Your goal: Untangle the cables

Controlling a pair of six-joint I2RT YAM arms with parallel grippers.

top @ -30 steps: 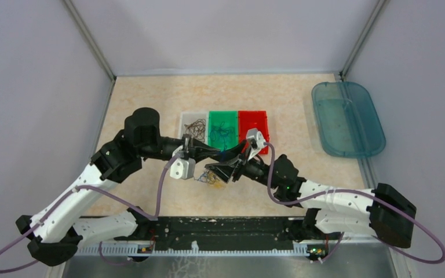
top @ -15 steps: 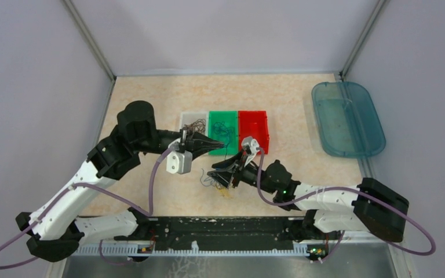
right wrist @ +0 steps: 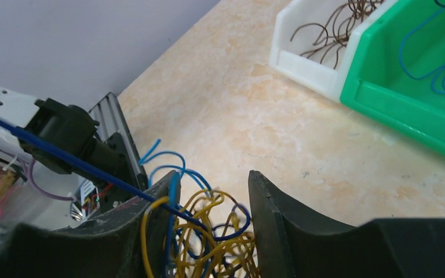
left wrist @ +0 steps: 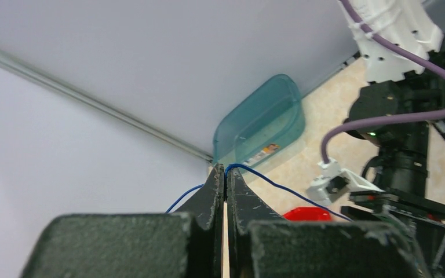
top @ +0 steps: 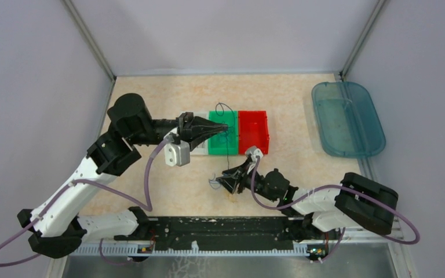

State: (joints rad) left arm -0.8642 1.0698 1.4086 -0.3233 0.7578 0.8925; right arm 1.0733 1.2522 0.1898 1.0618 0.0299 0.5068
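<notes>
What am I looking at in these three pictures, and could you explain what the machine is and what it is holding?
These are two robot arms bolted at the near edge of a table. One picture looks down from above. The other two come from a small camera on each arm's wrist, so each shows that arm's own fingers. On the table a white bin, a green bin and a red bin stand side by side, with a teal tray off to the right. The left gripper is shut on one thin blue wire over the green bin. The right gripper sits low, jaws apart, around a tangle of yellow and blue wires.
</notes>
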